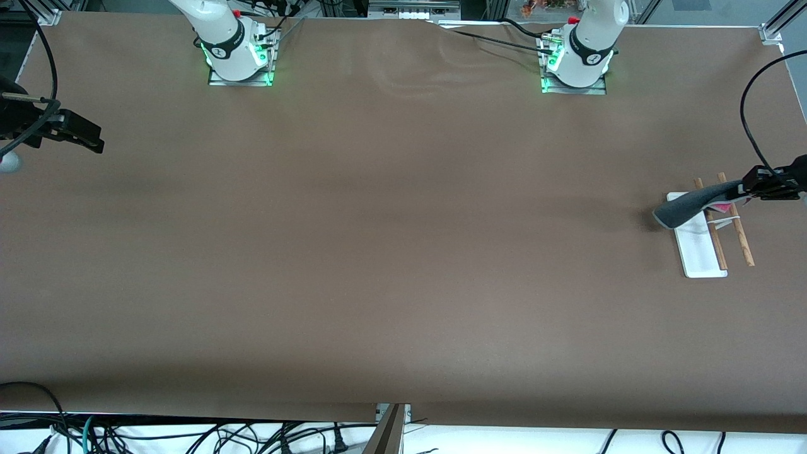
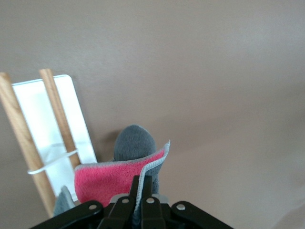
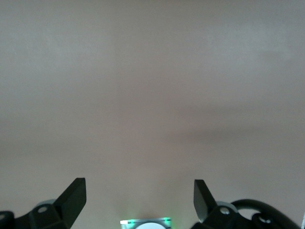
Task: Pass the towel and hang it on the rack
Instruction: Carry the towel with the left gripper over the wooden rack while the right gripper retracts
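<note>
The brown surface (image 1: 391, 252) fills nearly the whole front view and carries just one thing, the rack (image 1: 700, 252), which stands toward the left arm's end: a flat white base with two thin wooden rods and a pale crosspiece.

Over that rack the towel (image 1: 687, 205) hangs in the air, its dark grey side outward in the front view and its pink side with the pale stitched edge showing in the left wrist view. Its loose end droops down over the white base; whether it already touches a rod or the base cannot be told from these views.

As for progress, the hand-over looks finished (the towel is with the left arm, at the rack's end of the surface), and what is left is the hanging itself: draping the cloth across the rods and letting go.

The left end effector (image 2: 142, 188) is over the rack, its fingers pinched tight on the towel's edge with no gap showing between them.

The right end effector (image 3: 139, 195) waits over bare surface at the right arm's end, well apart from the rack, its fingers spread wide and holding nothing.
</note>
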Robot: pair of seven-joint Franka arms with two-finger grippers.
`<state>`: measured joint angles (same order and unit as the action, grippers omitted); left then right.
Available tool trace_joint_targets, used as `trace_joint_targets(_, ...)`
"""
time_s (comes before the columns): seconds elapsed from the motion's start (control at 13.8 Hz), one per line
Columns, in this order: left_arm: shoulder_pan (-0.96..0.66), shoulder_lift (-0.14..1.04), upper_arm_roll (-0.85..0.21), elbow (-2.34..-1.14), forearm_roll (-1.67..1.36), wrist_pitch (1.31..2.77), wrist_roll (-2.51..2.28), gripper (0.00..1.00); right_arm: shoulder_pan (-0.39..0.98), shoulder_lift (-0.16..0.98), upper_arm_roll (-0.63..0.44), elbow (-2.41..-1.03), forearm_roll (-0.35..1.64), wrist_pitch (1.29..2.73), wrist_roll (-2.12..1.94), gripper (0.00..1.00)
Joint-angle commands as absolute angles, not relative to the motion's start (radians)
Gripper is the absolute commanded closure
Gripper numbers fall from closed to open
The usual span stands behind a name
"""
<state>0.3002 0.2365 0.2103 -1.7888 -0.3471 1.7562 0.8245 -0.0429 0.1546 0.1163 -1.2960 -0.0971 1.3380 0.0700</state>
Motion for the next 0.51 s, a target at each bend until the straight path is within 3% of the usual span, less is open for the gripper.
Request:
trace_joint_targets(0.0, 0.337, 0.274, 0.204, -1.724, -0.319, 1.747, 0.899, 1.00, -0.051, 0.126, 0.120, -1.328, -0.118, 1.336, 0.025, 0.00)
trace_joint_targets(0.14, 0.357, 0.290, 0.204, -1.709, -0.319, 1.747, 0.940, 1.00, -0.051, 0.129, 0.120, -1.325, -0.115, 1.338, 0.020, 0.00)
trace_joint_targets(0.22, 0.371, 0.298, 0.204, -1.701, -0.319, 1.747, 0.957, 0.94, -0.051, 0.127, 0.120, -1.325, -0.114, 1.338, 0.020, 0.00)
trace_joint_targets(0.29, 0.380, 0.310, 0.204, -1.698, -0.319, 1.746, 0.982, 0.82, -0.049, 0.129, 0.120, -1.325, -0.115, 1.338, 0.020, 0.00)
trace_joint_targets(0.36, 0.390, 0.319, 0.204, -1.698, -0.319, 1.747, 1.001, 0.63, -0.049, 0.129, 0.121, -1.324, -0.115, 1.339, 0.020, 0.00)
trace_joint_targets(0.43, 0.391, 0.325, 0.204, -1.697, -0.319, 1.747, 1.020, 0.54, -0.049, 0.129, 0.121, -1.324, -0.115, 1.342, 0.020, 0.00)
